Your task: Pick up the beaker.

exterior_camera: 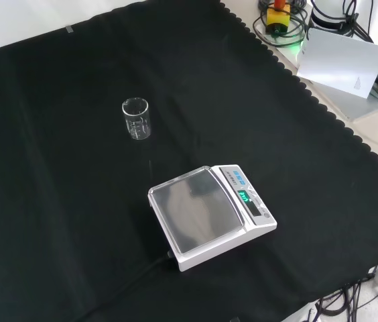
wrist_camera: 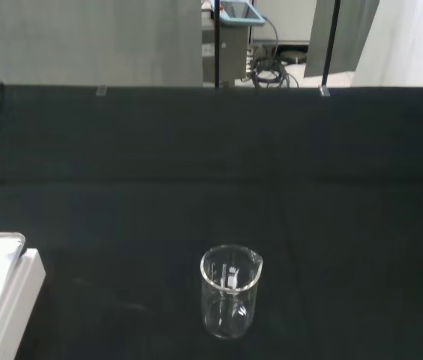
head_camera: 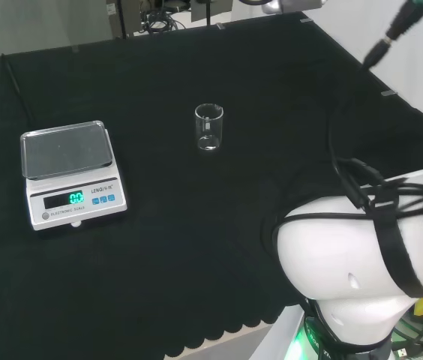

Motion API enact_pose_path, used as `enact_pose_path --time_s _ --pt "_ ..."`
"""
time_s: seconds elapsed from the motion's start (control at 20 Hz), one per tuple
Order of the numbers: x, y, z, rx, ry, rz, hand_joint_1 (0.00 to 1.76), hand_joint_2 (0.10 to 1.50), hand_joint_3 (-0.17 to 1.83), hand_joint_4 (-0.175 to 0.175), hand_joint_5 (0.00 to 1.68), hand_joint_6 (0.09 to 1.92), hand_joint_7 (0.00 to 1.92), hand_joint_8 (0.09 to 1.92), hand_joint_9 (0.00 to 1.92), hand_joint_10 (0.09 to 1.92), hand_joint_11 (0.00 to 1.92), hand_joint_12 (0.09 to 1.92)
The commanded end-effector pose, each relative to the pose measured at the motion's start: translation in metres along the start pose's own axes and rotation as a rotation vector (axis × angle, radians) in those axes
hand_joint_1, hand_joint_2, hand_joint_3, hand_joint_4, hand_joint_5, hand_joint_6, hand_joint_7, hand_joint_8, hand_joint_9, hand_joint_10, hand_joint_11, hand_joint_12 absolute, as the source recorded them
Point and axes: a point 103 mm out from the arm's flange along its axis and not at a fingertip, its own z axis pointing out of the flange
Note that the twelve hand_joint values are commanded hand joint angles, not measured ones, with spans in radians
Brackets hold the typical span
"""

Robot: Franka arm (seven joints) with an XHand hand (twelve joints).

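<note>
A small clear glass beaker stands upright and empty on the black cloth near the middle of the bench in the head view. In the front view the beaker stands to the upper left of the scale. The wrist view looks at the beaker from a distance, with bare cloth all round it. Nothing touches the beaker.
A white digital scale with a steel pan sits to the left of the beaker in the head view, its display lit; its corner shows in the wrist view. The arm's white link stands at the lower right. Cables lie off the cloth's far edge.
</note>
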Motion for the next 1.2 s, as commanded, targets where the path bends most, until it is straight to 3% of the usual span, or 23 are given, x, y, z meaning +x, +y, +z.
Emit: enact_pose_path --time_s 0.05,0.55,1.2 --pt "-0.005 0.084 0.097 0.157 0.006 0.018 0.54 0.7 0.28 -0.006 0.16 0.09 0.17 0.72 0.24 0.78 0.0 1.42" --pt "-0.005 0.111 0.162 0.225 0.059 0.008 0.51 0.7 0.25 0.005 0.09 0.09 0.04 0.69 0.13 0.8 0.0 1.27" --pt "-0.031 0.147 0.273 0.332 0.129 0.054 0.49 0.7 0.23 0.011 0.05 0.09 0.0 0.63 0.07 0.81 0.0 1.19"
